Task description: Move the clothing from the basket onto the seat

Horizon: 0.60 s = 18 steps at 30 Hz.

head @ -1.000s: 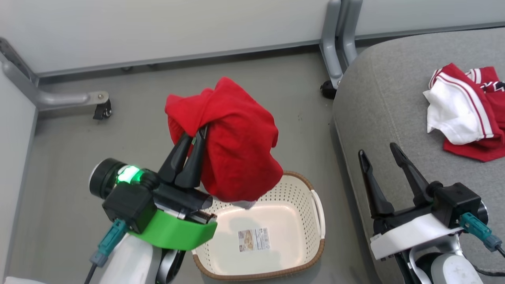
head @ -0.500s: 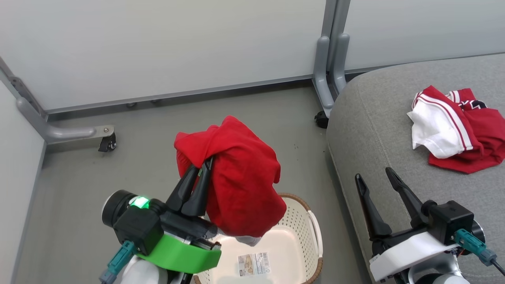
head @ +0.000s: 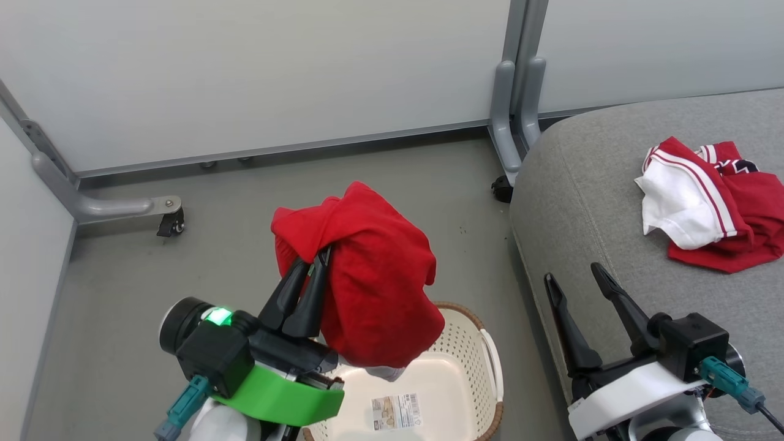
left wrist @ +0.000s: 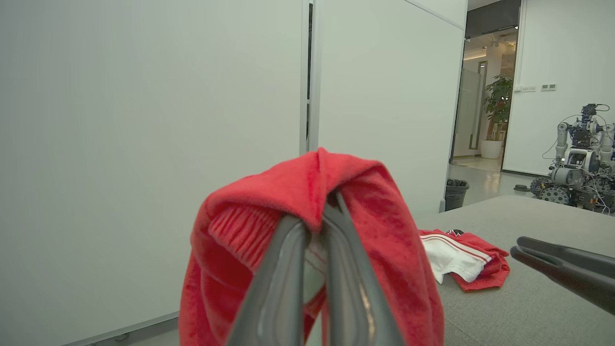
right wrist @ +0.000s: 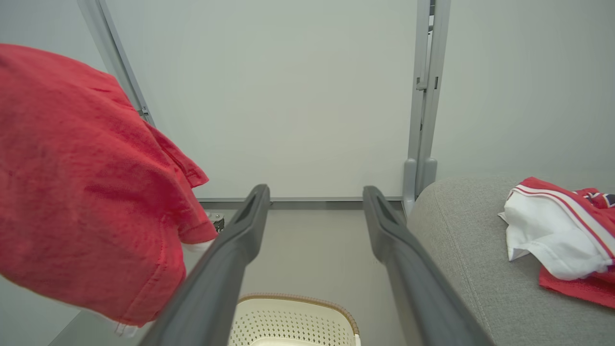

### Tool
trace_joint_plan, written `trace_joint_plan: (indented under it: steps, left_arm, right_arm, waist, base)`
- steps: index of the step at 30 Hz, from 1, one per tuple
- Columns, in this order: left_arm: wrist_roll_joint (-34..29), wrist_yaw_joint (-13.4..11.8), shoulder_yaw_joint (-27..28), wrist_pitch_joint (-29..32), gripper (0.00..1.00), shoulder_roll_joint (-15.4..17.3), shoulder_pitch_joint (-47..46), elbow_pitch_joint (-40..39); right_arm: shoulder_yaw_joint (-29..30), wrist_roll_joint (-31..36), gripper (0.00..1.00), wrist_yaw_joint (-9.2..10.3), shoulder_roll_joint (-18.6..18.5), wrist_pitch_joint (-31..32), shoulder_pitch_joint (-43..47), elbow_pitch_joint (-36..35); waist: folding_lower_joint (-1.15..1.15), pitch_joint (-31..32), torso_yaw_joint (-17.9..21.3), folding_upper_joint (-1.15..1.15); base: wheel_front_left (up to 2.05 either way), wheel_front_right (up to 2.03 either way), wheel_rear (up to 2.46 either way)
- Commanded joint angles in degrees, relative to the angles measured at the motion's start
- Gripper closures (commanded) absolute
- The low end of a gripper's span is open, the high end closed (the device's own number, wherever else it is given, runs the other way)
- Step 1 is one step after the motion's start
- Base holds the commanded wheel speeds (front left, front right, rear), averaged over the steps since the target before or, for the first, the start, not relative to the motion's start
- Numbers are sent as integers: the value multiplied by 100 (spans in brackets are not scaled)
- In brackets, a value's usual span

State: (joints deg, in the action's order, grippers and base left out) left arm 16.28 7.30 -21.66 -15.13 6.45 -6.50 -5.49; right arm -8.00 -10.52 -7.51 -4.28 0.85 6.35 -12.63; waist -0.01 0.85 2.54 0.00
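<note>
My left gripper (head: 318, 257) is shut on a red garment (head: 373, 288), which hangs over its fingers above the basket (head: 487, 361); the same garment (left wrist: 384, 240) drapes my left gripper (left wrist: 319, 223) in the left wrist view and shows as red cloth (right wrist: 86, 192) in the right wrist view. The cream basket (right wrist: 293, 319) holds just a label sticker (head: 396, 411). More red-and-white clothing (head: 704, 205) lies on the grey seat (head: 600, 202). My right gripper (head: 569, 275) stands open with nothing between its fingers, over the seat's left edge; my right gripper (right wrist: 314, 192) points at the wall.
Grey partition walls stand behind, with a castor foot (head: 168, 223) at left and a metal post (head: 511, 122) beside the seat. Bare grey floor (head: 202, 269) lies left of the basket. Another robot (left wrist: 576, 158) stands far off.
The head view tilted upward a second ago, shifting the whole picture down. Against the basket, the left gripper and red garment stay at about the same height. The right gripper stays open.
</note>
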Motion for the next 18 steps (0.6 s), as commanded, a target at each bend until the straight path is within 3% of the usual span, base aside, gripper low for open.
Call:
trace_joint_plan:
  steps: [1, 7, 18]
  left_arm:
    - [-8, 19, 33, -1, 100, 0, 31, -29]
    - [2, 24, 7, -1, 100, -14, -13, -70]
    - [-10, 25, -167, -1, 100, -43, -180, -75]
  right_arm:
    - [-30, -45, 0, 4, -15, -5, -17, 7]
    - [-443, -211, 0, 4, -165, 52, -135, 47]
    - [-2134, -942, 0, 4, -431, 31, -1088, 497]
  waist:
    - [1, -6, -5, 0]
    - [1, -18, -43, 0]
    - [1, -91, -164, 0]
  base:
    - [0, 0, 0]
    - [0, 0, 0]
    - [0, 0, 0]
